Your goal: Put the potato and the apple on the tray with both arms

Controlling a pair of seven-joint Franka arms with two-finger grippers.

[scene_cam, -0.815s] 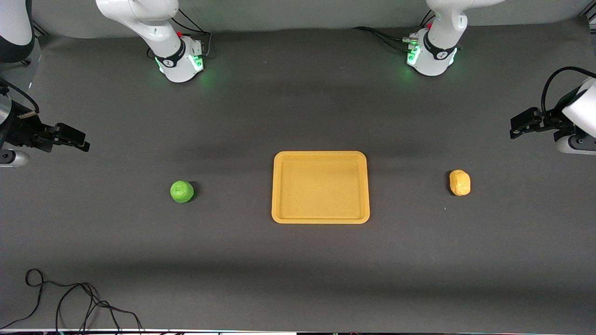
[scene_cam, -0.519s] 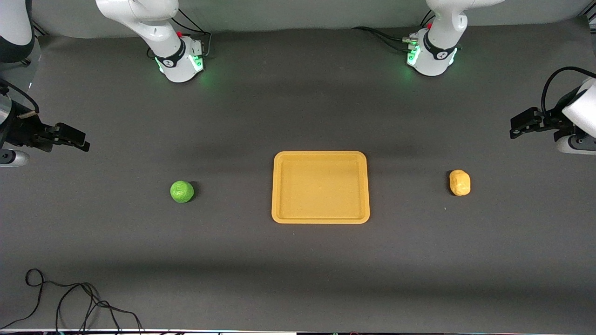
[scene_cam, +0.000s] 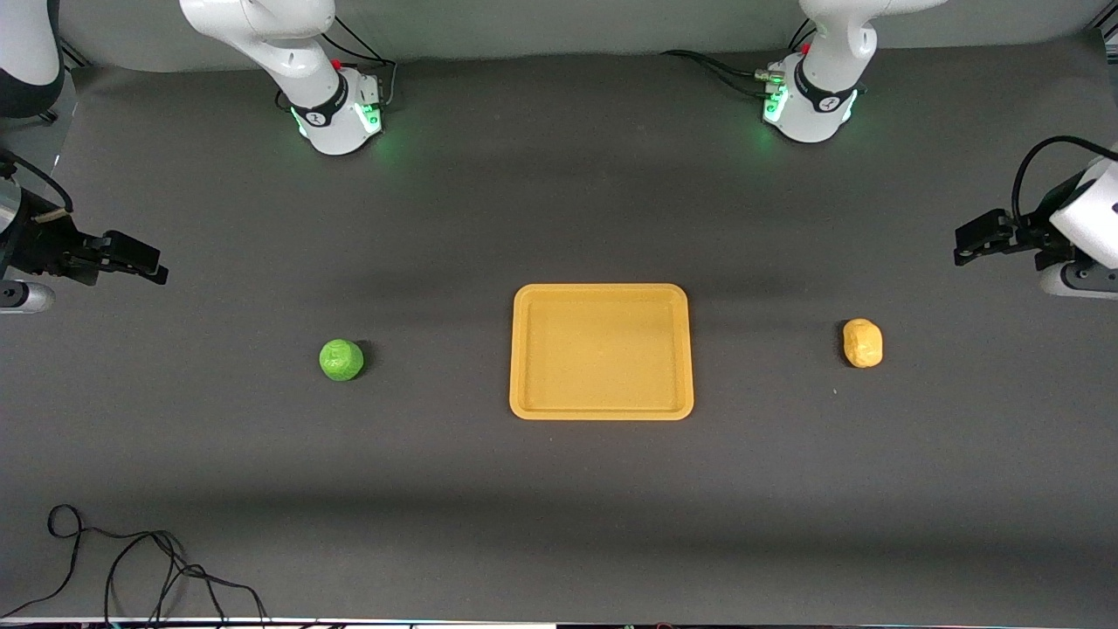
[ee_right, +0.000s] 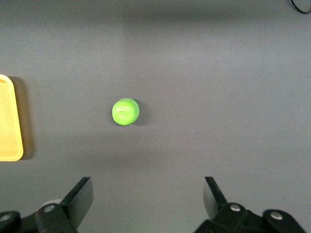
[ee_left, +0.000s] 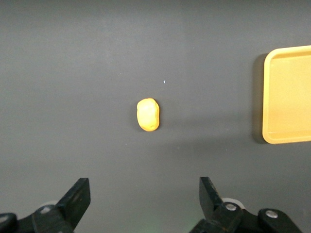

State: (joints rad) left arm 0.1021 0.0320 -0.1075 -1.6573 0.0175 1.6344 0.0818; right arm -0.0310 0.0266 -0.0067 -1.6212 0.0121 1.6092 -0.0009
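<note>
The orange-yellow tray [scene_cam: 601,411] lies empty at the table's middle; its edge shows in the left wrist view [ee_left: 286,136] and in the right wrist view [ee_right: 9,121]. The yellow-tan potato [scene_cam: 862,342] [ee_left: 147,114] lies on the table toward the left arm's end. The green apple [scene_cam: 341,359] [ee_right: 126,111] lies toward the right arm's end. My left gripper [scene_cam: 971,243] [ee_left: 145,187] is open and empty, high over the table's edge at the left arm's end. My right gripper [scene_cam: 144,264] [ee_right: 148,187] is open and empty, high over the right arm's end.
A black cable [scene_cam: 131,568] lies coiled at the table's near corner at the right arm's end. The two arm bases [scene_cam: 336,114] [scene_cam: 808,109] stand at the table's back edge. The table [scene_cam: 559,507] is dark grey.
My left gripper has moved slightly. The right gripper, apple, potato and tray have not moved.
</note>
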